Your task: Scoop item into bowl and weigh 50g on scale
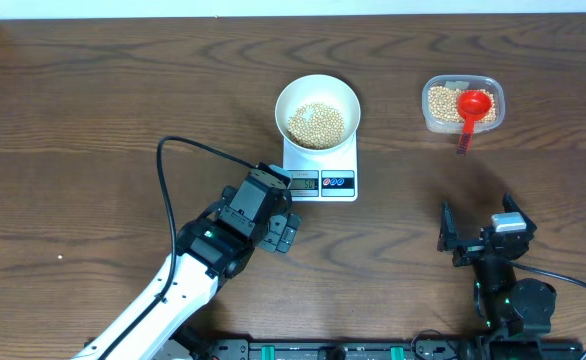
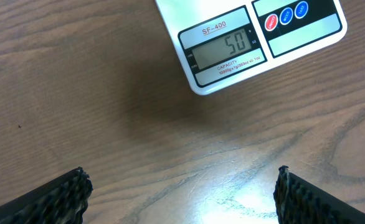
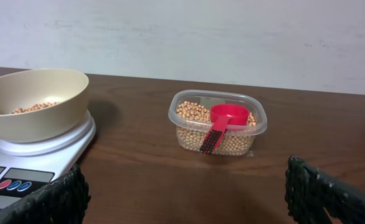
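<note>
Two arms wait at the near side of the table [image 1: 93, 90], and neither has anything in its jaws. The left gripper [image 1: 283, 210] sits just off the scale's [image 1: 323, 165] near-left corner, spread wide and empty. Its wrist view shows only bare tabletop between the fingertips [image 2: 52, 199], and the display [image 2: 223, 50] just ahead reads 50.

The bowl [image 1: 293, 98] stands on the far half of the scale, with a layer of beans [image 1: 318, 125] in its bottom. The clear tub [image 1: 426, 105] lies to the right of the scale, well apart from it and about level with the bowl. It holds more beans, and the red scoop [image 1: 474, 102] lies on top of them. The scoop's long axis runs from the cup at the tub's middle toward the near side, and the handle sticks out over the tub's near rim.

The right gripper [image 1: 478, 215] is farthest right of the scale and nearer than it, also wide open and empty, and it faces the tub. The scoop handle points roughly back at this gripper, almost end-on. The left gripper is cut off from the scoop by the scale and bowl.

The target weight looks met, so I judge that no further scoop is called for. If a correction were needed, the right arm is the nearer one. Its jaws would have to close across the handle's width.
</note>
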`<state>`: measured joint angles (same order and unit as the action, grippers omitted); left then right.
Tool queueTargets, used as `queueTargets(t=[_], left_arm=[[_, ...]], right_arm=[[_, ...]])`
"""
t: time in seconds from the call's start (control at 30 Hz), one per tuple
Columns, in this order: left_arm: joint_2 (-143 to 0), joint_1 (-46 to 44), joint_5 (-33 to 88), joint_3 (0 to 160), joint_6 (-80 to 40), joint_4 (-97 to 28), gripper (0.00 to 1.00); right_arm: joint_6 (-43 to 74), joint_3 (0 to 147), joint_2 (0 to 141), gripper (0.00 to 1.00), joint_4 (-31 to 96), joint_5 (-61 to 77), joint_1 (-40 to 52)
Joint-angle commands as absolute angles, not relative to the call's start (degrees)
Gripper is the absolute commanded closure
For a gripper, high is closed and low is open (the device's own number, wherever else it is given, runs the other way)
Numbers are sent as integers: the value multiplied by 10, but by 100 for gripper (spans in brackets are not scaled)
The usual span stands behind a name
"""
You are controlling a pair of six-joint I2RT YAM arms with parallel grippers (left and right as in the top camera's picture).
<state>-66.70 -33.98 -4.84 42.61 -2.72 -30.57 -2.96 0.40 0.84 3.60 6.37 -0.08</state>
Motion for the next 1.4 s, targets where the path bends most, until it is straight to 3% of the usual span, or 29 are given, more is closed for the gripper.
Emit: queueTargets(t=[0.0, 1.07, 1.37], left_arm=[[-670, -342, -50, 424, -19, -305, 4], [-650, -336, -59, 424, -19, -319, 4], [-518, -179, -49, 424, -17, -238, 4]], right_arm=[[-22, 3, 3, 1, 39, 61, 5], [-22, 3, 3, 1, 39, 61, 5], [-22, 3, 3, 1, 39, 61, 5]])
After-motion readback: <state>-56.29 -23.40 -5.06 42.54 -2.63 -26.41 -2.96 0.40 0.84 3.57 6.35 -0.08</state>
